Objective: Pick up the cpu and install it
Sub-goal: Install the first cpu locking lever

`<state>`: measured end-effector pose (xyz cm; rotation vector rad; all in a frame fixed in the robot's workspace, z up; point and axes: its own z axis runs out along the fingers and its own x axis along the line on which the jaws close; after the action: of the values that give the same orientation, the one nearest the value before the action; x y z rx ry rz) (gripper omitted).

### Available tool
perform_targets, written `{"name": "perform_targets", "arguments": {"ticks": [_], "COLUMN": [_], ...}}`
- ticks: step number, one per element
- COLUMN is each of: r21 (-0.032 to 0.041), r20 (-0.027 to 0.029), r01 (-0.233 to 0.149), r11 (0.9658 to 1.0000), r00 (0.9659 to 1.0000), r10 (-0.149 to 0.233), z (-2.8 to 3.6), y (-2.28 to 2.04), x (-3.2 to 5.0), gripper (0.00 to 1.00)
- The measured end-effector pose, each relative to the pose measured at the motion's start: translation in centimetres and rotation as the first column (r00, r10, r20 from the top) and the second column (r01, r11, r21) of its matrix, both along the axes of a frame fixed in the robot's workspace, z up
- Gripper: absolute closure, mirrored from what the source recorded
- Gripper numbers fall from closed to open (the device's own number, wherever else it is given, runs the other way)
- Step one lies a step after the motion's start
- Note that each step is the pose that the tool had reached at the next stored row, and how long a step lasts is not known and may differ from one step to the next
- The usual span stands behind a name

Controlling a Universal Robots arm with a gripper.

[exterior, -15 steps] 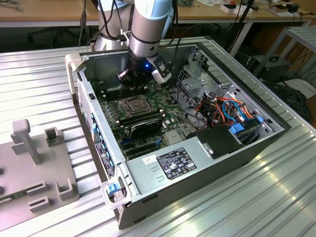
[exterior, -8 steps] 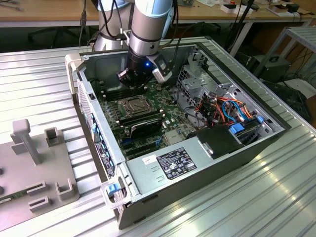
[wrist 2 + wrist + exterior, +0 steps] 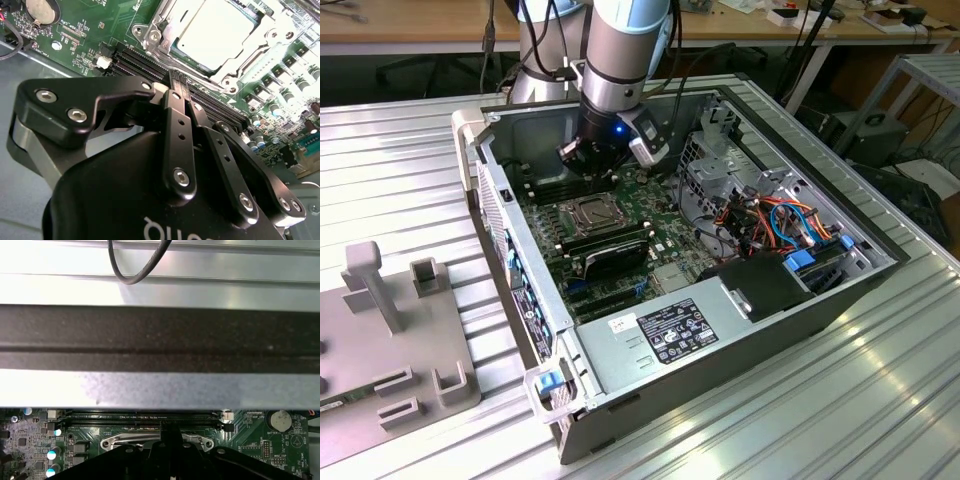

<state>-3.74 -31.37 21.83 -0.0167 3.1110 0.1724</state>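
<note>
Black hand (image 3: 179,92) — fingers pressed together, empty — just beside the socket-seated cpu (image 3: 215,30) inside the open computer case (image 3: 840,300).

Bright overhead light washes the ribbed metal desk (image 3: 880,400) around the open computer case (image 3: 720,330), glaring white along its near side. The case interior sits in shadow. In the second wrist view, the black pincer (image 3: 181,90) looms in sharp focus, while glare bleaches the cpu (image 3: 217,30) beyond it.
</note>
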Motion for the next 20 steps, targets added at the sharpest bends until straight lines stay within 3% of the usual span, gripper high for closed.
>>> {"name": "perform_targets", "arguments": {"ticks": [12,20], "r21": [-0.0002,0.0000], "r20": [-0.0002,-0.0001], "r01": [0.000,0.000], "r11": [1.0000,1.0000], "r00": [1.0000,1.0000], "r10": [0.000,0.000], "z": [0.19,0.18], "y": [-0.03,-0.57], "x": [0.00,0.00], "gripper": [0.89,0.89]}}
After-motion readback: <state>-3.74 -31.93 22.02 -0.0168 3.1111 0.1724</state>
